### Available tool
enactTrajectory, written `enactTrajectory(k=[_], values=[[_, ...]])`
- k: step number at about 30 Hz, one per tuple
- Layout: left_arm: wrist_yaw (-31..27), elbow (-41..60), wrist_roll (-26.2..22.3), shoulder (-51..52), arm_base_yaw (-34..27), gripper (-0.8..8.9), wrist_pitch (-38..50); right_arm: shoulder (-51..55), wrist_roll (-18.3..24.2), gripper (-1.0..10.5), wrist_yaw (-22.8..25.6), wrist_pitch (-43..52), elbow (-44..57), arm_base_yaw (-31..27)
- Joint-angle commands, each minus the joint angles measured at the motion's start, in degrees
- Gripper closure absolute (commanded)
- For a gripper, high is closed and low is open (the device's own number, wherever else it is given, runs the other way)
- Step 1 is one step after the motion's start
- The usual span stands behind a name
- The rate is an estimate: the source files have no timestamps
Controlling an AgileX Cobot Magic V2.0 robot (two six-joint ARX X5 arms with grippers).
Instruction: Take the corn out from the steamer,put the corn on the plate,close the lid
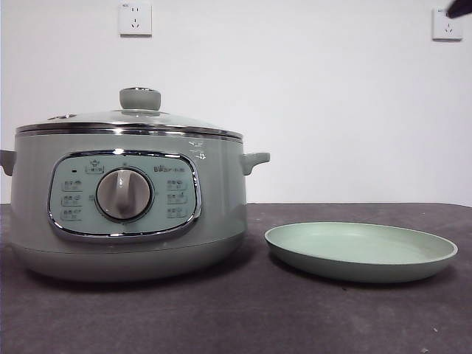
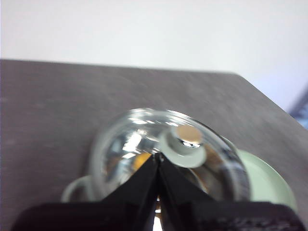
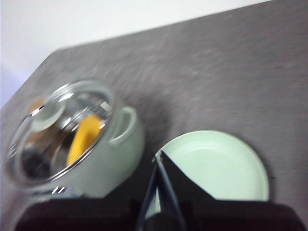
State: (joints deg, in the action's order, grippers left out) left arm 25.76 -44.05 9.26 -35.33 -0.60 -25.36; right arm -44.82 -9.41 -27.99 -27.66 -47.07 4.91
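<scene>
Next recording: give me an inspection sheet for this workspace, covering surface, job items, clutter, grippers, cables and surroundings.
Surface: dark grey table, bare where visible.
Steamer: upright on the table, dial facing the front camera.
Lid: seated on the steamer, knob up.
Corn: inside the steamer, seen through the glass.
Plate: beside the steamer, apart from it, nothing on it.
Clutter: nothing seen.
Left gripper: above the lid, jaws shut, holding nothing.
Right gripper: above the plate's near edge, jaws shut, holding nothing.
Cables: nothing seen.
Surroundings: white wall with two sockets.
</scene>
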Motion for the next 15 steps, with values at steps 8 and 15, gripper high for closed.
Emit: enactTrajectory(k=[8,15], values=[[6.2,-7.7,-3.3,-13.6,0.7,3.68,-4.3,-8.5,4.4,6.2,-5.5,-2.8,-5.9,0.0],[4.1,-11.1,-3.2,-20.0,5.8,3.60,-2.6,-9.5,3.3,5.9,-5.5,-2.8,-5.9,0.1]])
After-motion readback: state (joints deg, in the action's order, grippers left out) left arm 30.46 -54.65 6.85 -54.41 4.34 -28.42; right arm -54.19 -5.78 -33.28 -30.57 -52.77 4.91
